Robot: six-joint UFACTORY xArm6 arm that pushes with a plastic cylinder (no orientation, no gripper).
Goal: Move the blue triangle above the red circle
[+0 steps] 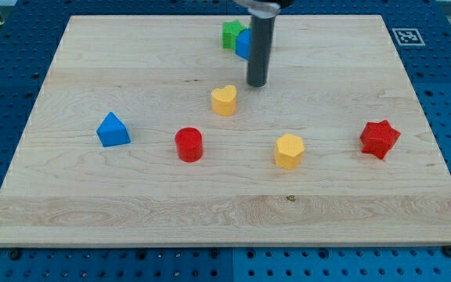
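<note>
The blue triangle lies on the wooden board at the view's left. The red circle stands to its right, a little lower in the view. My tip is at the end of the dark rod near the view's top middle. It is well to the right of and above both blocks, just right of a yellow heart. It touches no block.
A green block and a blue block sit together at the view's top, partly hidden behind the rod. A yellow hexagon lies right of the red circle. A red star lies at the right. The wooden board rests on a blue pegboard.
</note>
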